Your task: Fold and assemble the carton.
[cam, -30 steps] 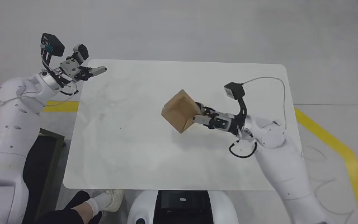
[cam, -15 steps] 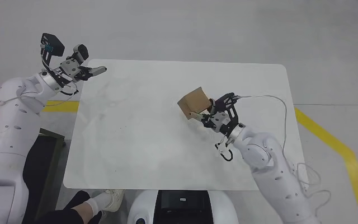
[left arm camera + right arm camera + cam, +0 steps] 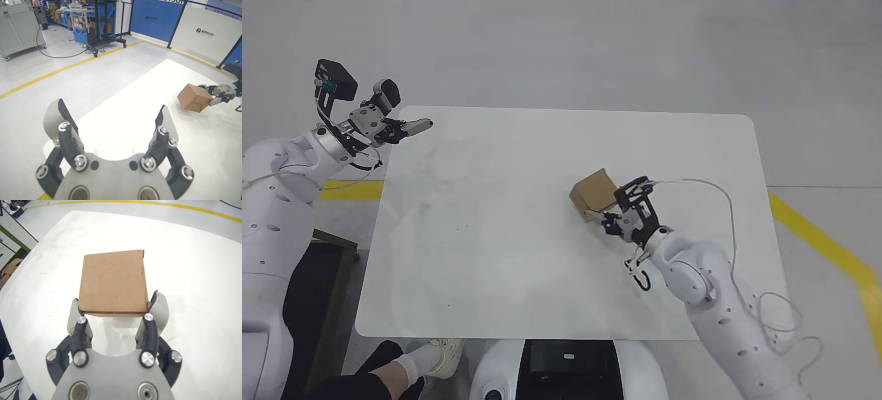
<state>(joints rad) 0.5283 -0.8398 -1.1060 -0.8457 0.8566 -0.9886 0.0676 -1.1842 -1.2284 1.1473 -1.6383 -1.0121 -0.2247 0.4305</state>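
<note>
- Pale grey, glossy floor crossed by a yellow line.
- Blue partition beside a white pegboard panel.
- Grey wheeled cabinet, blue crates, and a black cable trailing between them.

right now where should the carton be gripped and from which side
Grip the carton across its two flat, parallel side walls at the end nearest the right gripper, coming in from that side. The gripper straddles that end, one finger on each wall, so it looks a sound hold.
</note>
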